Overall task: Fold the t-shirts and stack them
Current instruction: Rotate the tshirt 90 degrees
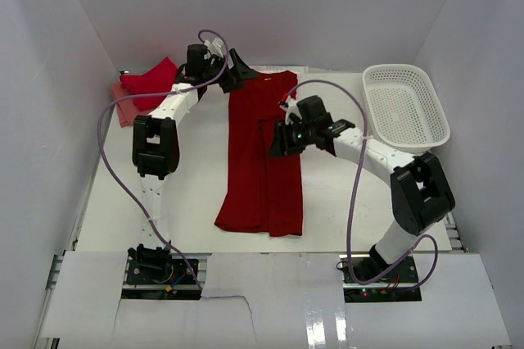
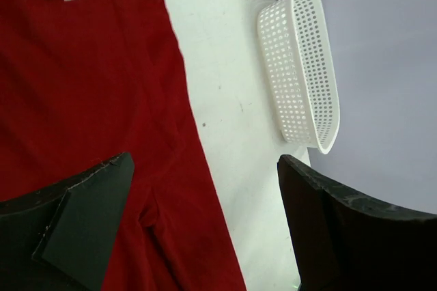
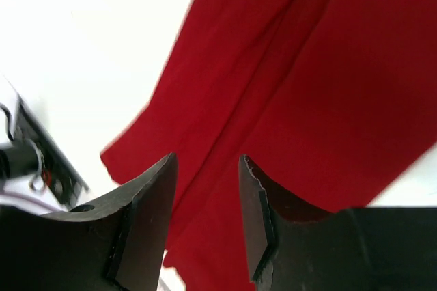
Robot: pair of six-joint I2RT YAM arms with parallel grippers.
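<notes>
From above, a long deep red cloth t-shirt (image 1: 262,169) lies mid white counter (image 1: 180,201), folded into a thin strip. It looks like it needs more folds, then stacking. A heap of red and pink shirts (image 1: 146,87) sits far left.

In the left wrist view, the left tool (image 2: 205,175) gapes wide by the collar and holds nothing.

In the right wrist view, the right tool (image 3: 205,188) hangs half apart over the cloth and holds nothing.
</notes>
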